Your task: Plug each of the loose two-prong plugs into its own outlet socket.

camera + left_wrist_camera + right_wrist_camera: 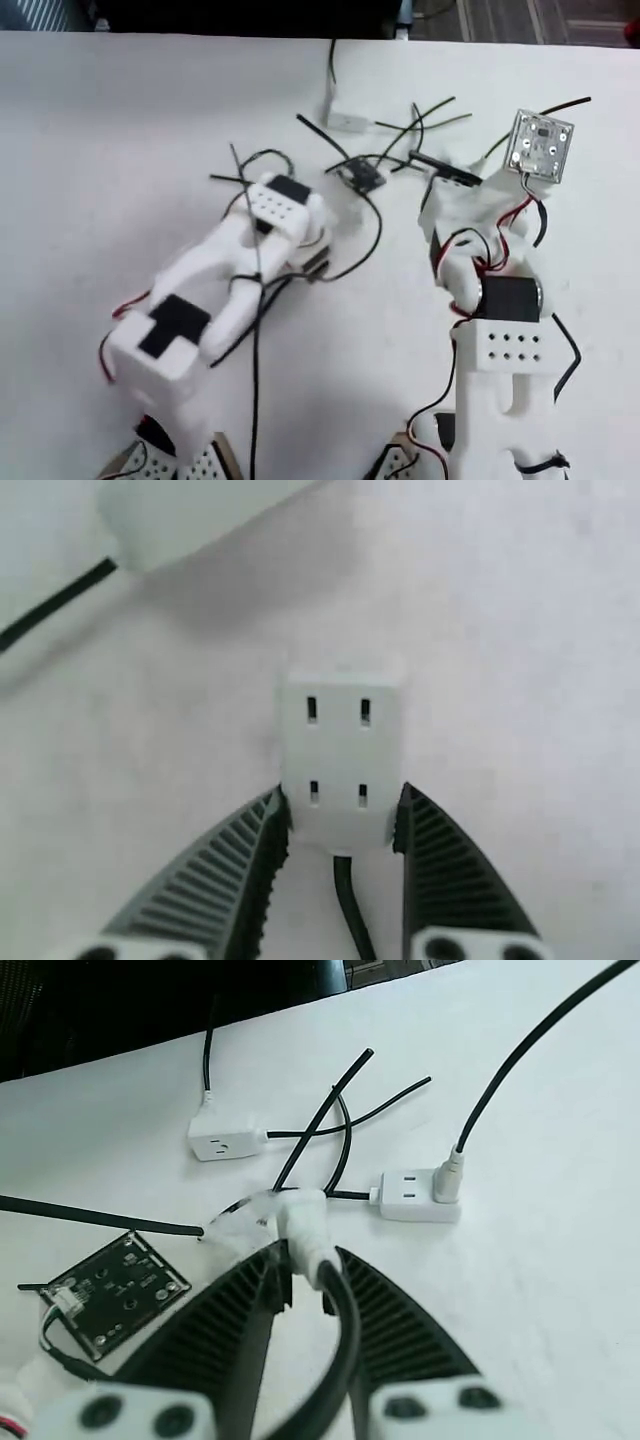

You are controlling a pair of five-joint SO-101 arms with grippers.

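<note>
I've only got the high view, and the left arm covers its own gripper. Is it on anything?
Observer: Yes. The left gripper is shut on a white outlet block; both of its slot pairs are empty.
Operator: And the right one?
Observer: The right gripper pinches a white plug that trails a black cord.
Operator: Any socket already taken?
Observer: One. The strip outlet ahead of it has a second plug in its end; the square outlet shows empty slots.
</note>
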